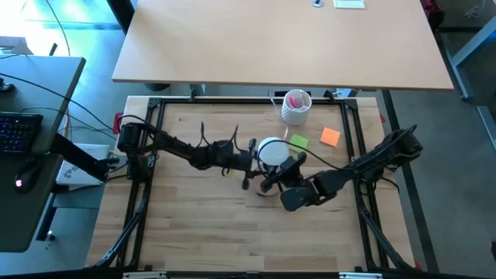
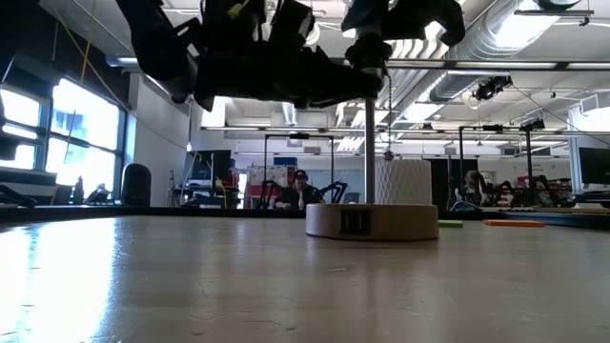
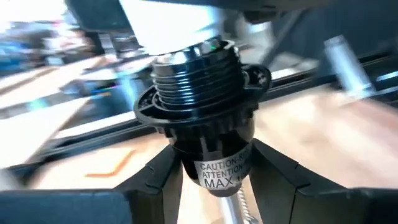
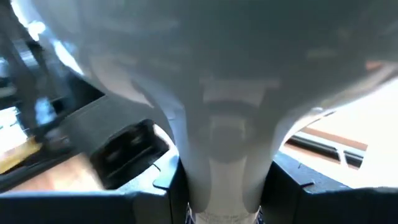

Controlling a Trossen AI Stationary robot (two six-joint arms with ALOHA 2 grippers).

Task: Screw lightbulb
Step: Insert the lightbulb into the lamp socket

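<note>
Lightbulb (image 4: 217, 112) neck clamped in right claw (image 4: 221, 186), left claw (image 3: 217, 186) clamped on black socket (image 3: 205, 106), arms meeting mid-table

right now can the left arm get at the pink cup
Probably not: the left claw is shut on the socket, and the right claw holds the bulb above it. The cup stands apart, behind both.
</note>
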